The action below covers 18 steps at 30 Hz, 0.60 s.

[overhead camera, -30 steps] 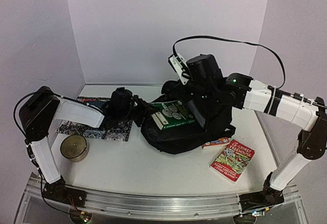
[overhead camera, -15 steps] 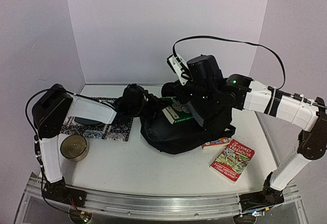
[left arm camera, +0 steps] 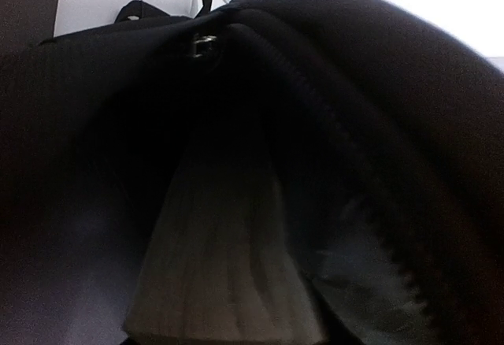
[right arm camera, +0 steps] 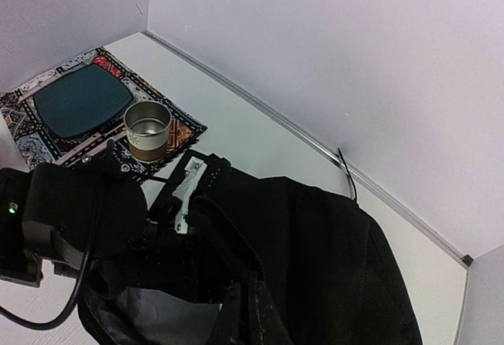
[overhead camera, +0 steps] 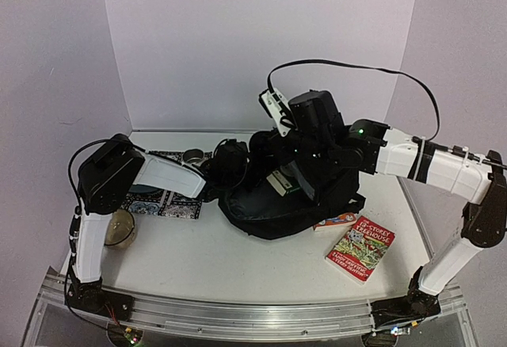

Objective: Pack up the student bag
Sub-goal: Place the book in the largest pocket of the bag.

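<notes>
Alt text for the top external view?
A black backpack lies open mid-table, a book half inside. The left arm reaches into the opening; the right arm is above it. A red book lies nearby.

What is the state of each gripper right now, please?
Left gripper: at the student bag opening; its jaws cannot be told.
Right gripper: shut on the student bag's fabric.

The top view looks down over the whole surface (overhead camera: 238,260), the left wrist view sits close inside the student bag (left arm camera: 394,77), and the right wrist view overlooks it from above.
</notes>
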### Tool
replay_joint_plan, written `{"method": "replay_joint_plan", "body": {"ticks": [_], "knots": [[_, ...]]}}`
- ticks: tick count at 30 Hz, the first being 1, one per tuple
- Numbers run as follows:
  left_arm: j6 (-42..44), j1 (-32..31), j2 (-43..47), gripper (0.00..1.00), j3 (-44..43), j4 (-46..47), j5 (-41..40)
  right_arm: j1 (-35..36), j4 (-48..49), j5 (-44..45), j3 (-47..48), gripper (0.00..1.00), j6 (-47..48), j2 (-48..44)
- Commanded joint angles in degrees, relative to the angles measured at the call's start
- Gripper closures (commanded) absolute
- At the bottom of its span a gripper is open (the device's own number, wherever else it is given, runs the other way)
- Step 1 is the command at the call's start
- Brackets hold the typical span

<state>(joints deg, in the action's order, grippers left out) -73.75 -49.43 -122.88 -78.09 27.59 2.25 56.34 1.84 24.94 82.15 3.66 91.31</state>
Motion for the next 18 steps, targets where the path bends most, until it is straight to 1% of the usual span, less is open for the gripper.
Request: {"method": "replay_joint_plan", "body": {"ticks": [1, 8, 10, 12, 15, 18], "knots": [[9.7, -0.6, 2.1, 0.46, 0.0, 6.3, -4.7, 0.4, 3.7, 3.5, -0.8, 1.00, -0.3, -2.0], [19.7, -2.7, 6.7, 0.11, 4.5, 2.7, -7.1, 0.0, 3.7, 7.3, -2.2, 1.00, 0.2, -1.4], [21.9, -3.4, 8.6, 0.04, 5.8, 1.1, -8.4, -0.4, 3.6, 8.2, -2.9, 1.00, 0.3, -1.4], [23.5, -3.7, 11.1, 0.01, 7.6, -0.4, -9.2, -1.1, 3.6, 8.6, -3.8, 1.00, 0.3, -1.5], [25.5, -3.9, 15.7, 0.01, 10.5, -2.3, -9.0, -2.6, 3.6, 8.9, -5.2, 1.00, 0.2, -1.7], [27.4, -4.0, 21.3, 0.01, 13.1, -4.2, -6.9, -4.9, 3.5, 9.1, -6.1, 1.00, 1.1, -1.4]]}}
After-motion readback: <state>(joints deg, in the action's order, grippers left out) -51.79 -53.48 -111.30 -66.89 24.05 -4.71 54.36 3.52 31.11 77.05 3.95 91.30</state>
